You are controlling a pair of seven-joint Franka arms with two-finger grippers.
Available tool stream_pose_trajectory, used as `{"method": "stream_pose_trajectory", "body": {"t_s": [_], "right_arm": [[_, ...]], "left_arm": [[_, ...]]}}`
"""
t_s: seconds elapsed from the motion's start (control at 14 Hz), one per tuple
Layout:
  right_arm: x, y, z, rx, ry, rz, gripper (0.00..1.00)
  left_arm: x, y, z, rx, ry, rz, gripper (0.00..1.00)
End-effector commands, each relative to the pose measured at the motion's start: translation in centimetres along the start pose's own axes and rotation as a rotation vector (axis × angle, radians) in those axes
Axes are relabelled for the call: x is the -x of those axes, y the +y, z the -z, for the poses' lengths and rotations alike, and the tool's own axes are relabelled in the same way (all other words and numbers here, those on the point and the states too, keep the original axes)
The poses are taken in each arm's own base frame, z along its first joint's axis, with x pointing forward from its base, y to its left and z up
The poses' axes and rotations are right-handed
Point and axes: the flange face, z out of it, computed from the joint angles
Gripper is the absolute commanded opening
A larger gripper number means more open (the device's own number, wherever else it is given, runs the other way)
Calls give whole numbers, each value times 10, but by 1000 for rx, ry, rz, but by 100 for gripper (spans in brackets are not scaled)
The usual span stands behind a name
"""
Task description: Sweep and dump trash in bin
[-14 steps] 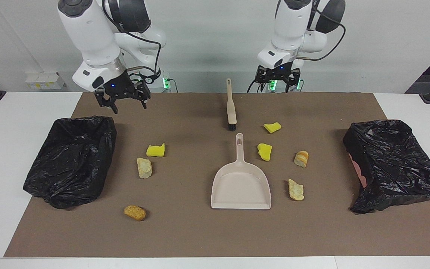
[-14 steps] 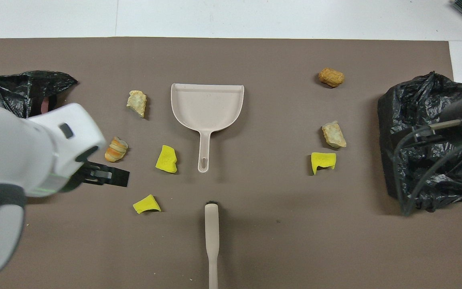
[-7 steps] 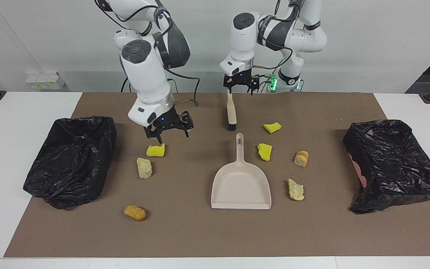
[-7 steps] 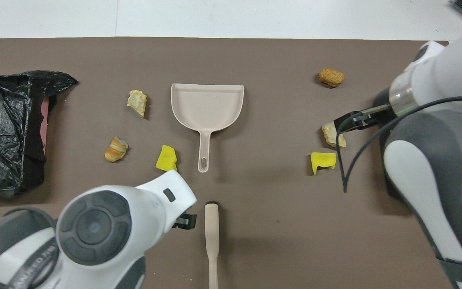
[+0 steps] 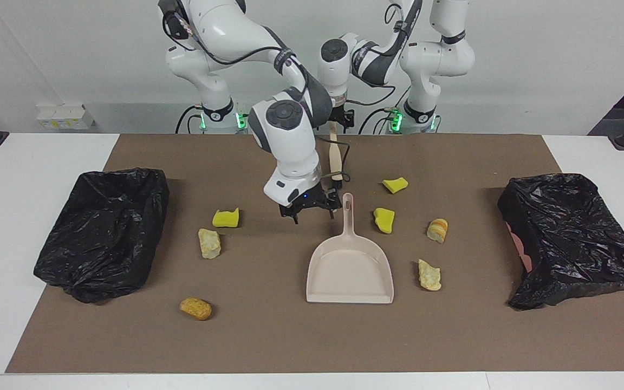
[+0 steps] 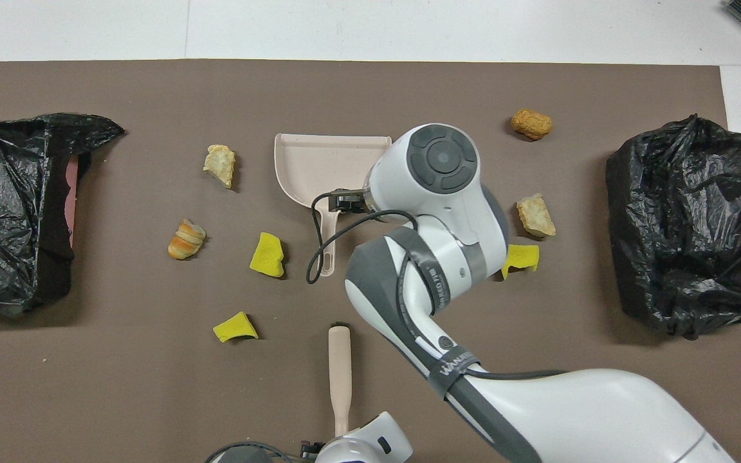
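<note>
Dustpan [image 5: 349, 268] handle runs toward the robots with the right gripper [image 5: 311, 208] hanging jaws apart just beside it, the left gripper [image 5: 338, 120] apparently spread over the brush [image 5: 336, 157] handle tip, trash [image 5: 226, 218] scattered either side, none swept.

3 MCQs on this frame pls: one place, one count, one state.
1. The right gripper is:
A) beside the dustpan handle
B) over a bin
C) on the brush

2. Count of yellow sponge chunks:
A) two
B) three
C) five

3. The dustpan is:
A) lifted
B) holding trash
C) empty on the mat

Key:
1A, it hangs just by the handle's side.
2B, three lie on the mat.
3C, its pan is bare and lies flat.
</note>
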Motion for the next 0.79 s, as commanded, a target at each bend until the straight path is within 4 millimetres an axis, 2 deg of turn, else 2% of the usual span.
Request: {"method": "stream_pose_trajectory", "body": {"t_s": [0.0,0.07,0.21,0.29,0.36,0.43,0.5,0.57,0.72], "right_arm": [[-6,-28,-22,35,40,-41,100],[-4,-34,-27,38,44,-50,100],[-1,-38,-27,39,42,-45,87],[8,-49,-32,49,35,-22,86],[23,-66,-45,68,30,11,81],[26,-68,-52,83,31,18,77],[25,-65,-53,100,25,20,75],[26,-65,-53,99,24,21,63],[34,-72,-54,85,10,18,58]], "left_arm": [[6,-7,-7,5,5,21,94],[7,-6,-7,5,5,19,88],[6,-7,-8,5,-1,19,65],[6,-7,-8,5,-1,16,48],[6,-7,-9,3,-7,1,27],[5,-7,-8,4,-10,0,11],[4,-8,-7,4,-18,4,0],[2,-9,-6,4,-23,7,0],[2,-8,-1,4,-27,-16,0]]}}
